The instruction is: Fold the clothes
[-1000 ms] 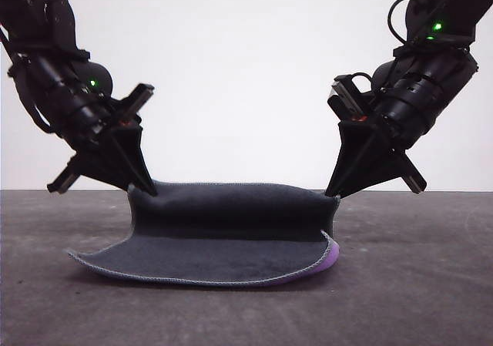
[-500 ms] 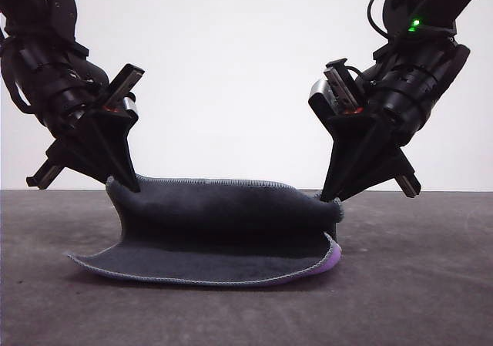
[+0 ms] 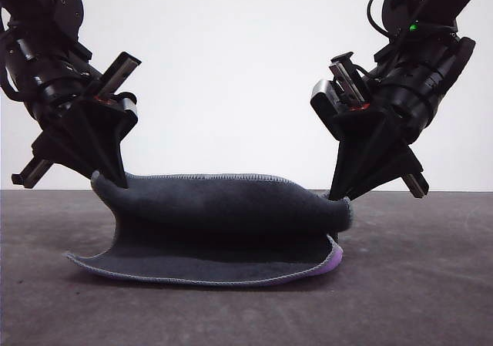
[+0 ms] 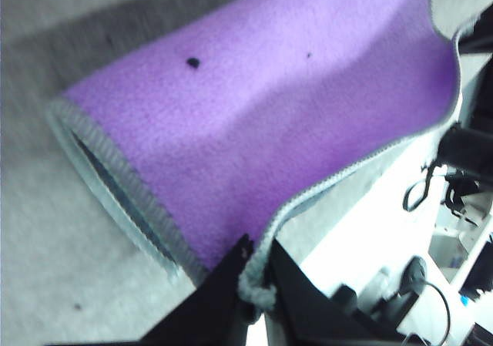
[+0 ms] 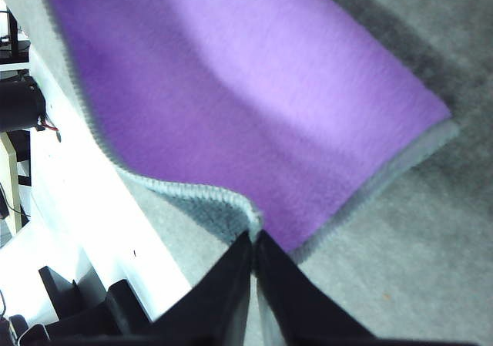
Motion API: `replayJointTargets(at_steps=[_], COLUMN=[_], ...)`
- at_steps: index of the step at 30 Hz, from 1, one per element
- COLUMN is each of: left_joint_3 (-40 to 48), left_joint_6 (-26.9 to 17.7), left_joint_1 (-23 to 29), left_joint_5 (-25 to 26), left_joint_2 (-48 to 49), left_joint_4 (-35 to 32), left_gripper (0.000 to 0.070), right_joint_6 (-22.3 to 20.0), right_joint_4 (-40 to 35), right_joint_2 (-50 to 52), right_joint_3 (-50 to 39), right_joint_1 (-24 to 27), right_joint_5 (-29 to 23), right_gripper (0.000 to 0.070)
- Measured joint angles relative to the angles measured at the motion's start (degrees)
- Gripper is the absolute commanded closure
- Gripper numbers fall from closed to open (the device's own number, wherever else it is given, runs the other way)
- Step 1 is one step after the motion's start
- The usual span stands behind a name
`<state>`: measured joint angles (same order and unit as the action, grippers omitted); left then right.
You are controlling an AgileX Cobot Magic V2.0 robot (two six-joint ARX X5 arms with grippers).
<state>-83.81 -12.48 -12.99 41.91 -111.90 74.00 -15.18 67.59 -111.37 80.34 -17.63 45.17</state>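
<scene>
Mid-fold over the cloth [image 3: 219, 238]: far hem raised off the grey counter [image 3: 416, 284] and carried forward above the lower half, near hem lying flat with a sliver of purple peeking out under its right-hand end. Left tool [image 3: 119, 183] pinched shut on the cloth's raised left corner, right tool [image 3: 337, 198] pinched shut on the raised right corner, both arms angled in toward the cloth from either side. Raised edge arched between the two grips, higher at the left corner than at the right, dark grey face turned toward the front camera. Seen from the left wrist, purple underside of the cloth [image 4: 277, 115] rolled into a loose tube, light grey stitched hem bunched between the left tool [image 4: 254, 288] and its closed tips. Seen from the right wrist, the same purple face [image 5: 246, 92] stretched away from the right tool [image 5: 254, 246], hem caught in a thin seam between the closed tips. By the look of it, halfway through a first fold, the top layer not yet laid down. Next move likely to call for both corners travelling on together toward the near hem at matched height, then lowering until edge meets edge, with release only once the layers lie flat; uneven travel liable to skew the fold
</scene>
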Motion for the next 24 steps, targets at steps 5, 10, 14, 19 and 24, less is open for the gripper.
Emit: replayJointTargets(at_steps=[5, 10, 14, 19, 24], left_joint_3=[0.0, 0.0, 0.0, 0.0, 0.0], left_joint_6=[0.0, -0.2, -0.2, -0.3, 1.5], left_joint_1=[0.0, 0.0, 0.0, 0.1, 1.1], left_joint_5=[0.0, 0.0, 0.0, -2.7, -13.9], left_joint_2=[0.0, 0.0, 0.0, 0.0, 0.0], left_joint_4=[0.2, 0.6, 0.7, -0.6, -3.6], left_gripper=[0.048, 0.034, 0.0334, 0.0205, 0.0179], right_joint_6=[0.0, 0.0, 0.0, 0.0, 0.5], right_joint_4=[0.0, 0.5, 0.5, 0.5, 0.2], right_joint_2=[0.0, 0.0, 0.0, 0.0, 0.0], right_joint_3=[0.0, 0.0, 0.0, 0.0, 0.0], right_joint_1=[0.0, 0.0, 0.0, 0.0, 0.3], right_joint_5=[0.0, 0.1, 0.1, -1.3, -7.0], right_gripper=[0.056, 0.035, 0.0349, 0.0326, 0.0252])
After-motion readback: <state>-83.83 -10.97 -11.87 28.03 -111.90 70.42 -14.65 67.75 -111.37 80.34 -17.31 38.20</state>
